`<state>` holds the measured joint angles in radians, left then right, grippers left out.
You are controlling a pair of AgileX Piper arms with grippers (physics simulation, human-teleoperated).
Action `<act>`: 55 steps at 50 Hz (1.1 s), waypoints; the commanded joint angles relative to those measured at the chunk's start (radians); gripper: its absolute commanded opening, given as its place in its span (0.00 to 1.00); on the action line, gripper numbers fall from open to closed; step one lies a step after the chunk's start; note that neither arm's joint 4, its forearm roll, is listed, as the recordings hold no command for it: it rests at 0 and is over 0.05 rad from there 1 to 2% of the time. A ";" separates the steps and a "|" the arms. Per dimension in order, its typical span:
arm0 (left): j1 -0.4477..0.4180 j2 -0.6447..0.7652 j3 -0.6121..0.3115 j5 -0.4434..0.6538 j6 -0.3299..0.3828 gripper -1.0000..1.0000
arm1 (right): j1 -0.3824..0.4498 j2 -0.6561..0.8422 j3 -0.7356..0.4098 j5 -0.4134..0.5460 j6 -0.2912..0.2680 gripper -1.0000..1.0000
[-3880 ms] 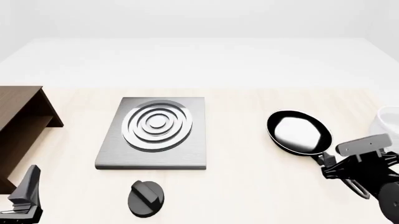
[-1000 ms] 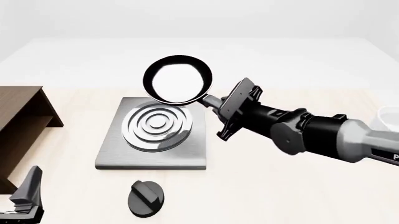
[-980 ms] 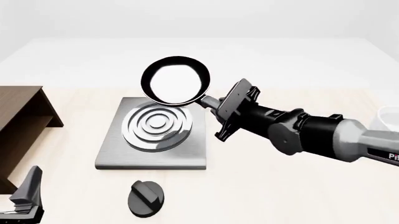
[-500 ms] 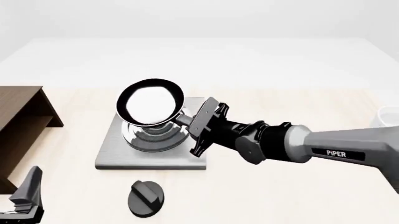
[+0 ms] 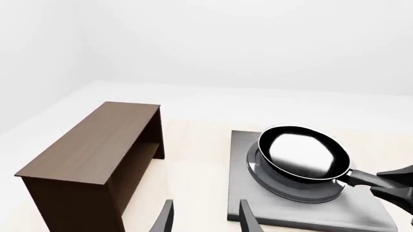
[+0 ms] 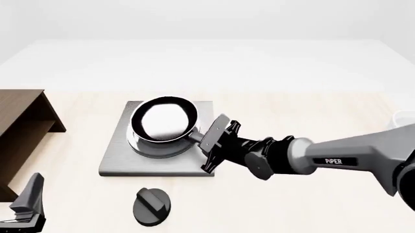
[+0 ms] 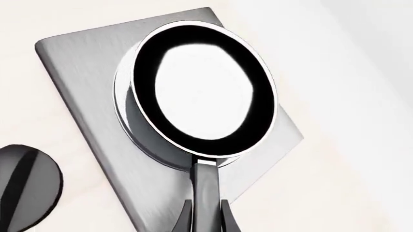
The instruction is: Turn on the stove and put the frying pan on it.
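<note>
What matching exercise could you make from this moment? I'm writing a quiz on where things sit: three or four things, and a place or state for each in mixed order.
Things:
1. frying pan
2. knob
3. cabinet
4. left gripper

Places or states:
a. at the table's left edge
b. over the stove burner, handle gripped by the right gripper
c. on the table in front of the stove, untouched
d. open, holding nothing, near the bottom-left corner of the front view

Pairs: 1-b, 2-c, 3-a, 4-d

The right arm (image 6: 353, 155) reads "PiPER" (white lettering).
</note>
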<state>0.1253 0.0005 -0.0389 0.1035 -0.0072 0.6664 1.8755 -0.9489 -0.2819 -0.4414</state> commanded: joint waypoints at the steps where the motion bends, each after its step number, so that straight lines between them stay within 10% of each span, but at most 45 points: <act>1: 0.002 0.000 -0.002 0.004 -0.001 1.00 | 0.017 0.026 -0.001 -0.014 0.018 0.00; 8: 0.003 0.000 -0.002 0.005 -0.001 1.00 | 0.070 0.027 -0.004 0.014 0.041 0.00; 9: 0.003 0.000 -0.003 0.005 -0.003 1.00 | 0.066 0.021 0.005 0.009 0.037 1.00; 30: 0.001 0.000 -0.001 0.005 -0.005 1.00 | 0.034 -0.699 -0.051 0.370 0.075 1.00; 40: 0.005 0.000 -0.005 0.004 0.006 1.00 | -0.082 -1.082 0.345 0.237 0.126 1.00; 43: 0.009 0.000 -0.005 0.003 0.012 1.00 | -0.197 -1.404 0.569 0.174 0.133 1.00; 46: 0.007 0.000 -0.008 0.001 0.024 1.00 | -0.249 -1.571 0.641 0.255 0.247 1.00; 51: 0.009 0.000 -0.015 -0.002 0.038 1.00 | -0.382 -1.866 0.755 0.390 0.252 1.00; 55: 0.012 0.000 -0.012 -0.010 0.048 1.00 | -0.496 -1.875 0.823 0.297 0.280 1.00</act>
<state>0.1331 0.0004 -0.0486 0.1027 0.0187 0.3954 0.3661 -0.3704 0.0151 -0.2414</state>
